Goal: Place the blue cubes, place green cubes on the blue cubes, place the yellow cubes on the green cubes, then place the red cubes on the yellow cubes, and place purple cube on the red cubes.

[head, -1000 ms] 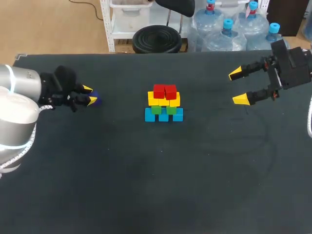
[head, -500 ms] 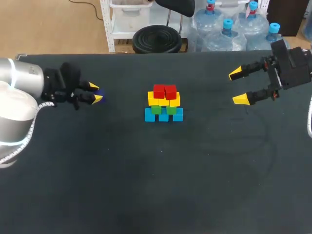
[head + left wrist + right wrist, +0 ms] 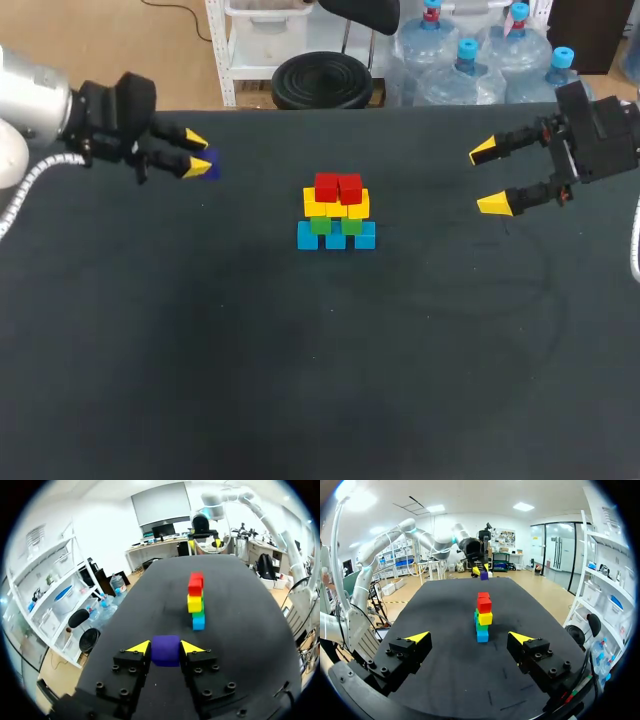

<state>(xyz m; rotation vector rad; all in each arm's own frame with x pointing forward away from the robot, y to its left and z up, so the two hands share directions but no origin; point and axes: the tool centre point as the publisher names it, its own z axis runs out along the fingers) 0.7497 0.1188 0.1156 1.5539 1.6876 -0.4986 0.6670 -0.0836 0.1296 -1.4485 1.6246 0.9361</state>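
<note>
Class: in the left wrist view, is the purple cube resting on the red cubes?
No, the purple cube sits gripped in the left tool, apart from the red cubes.

A stack of cubes point(image 3: 336, 212) is sitting midway across the table point(image 3: 300, 380), nearer its far edge; a single cube point(image 3: 165, 650) is hanging in the left gripper point(image 3: 196, 153) toward the far left corner, well apart

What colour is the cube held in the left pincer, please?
The cube is purple, clearest in the left wrist view.
</note>
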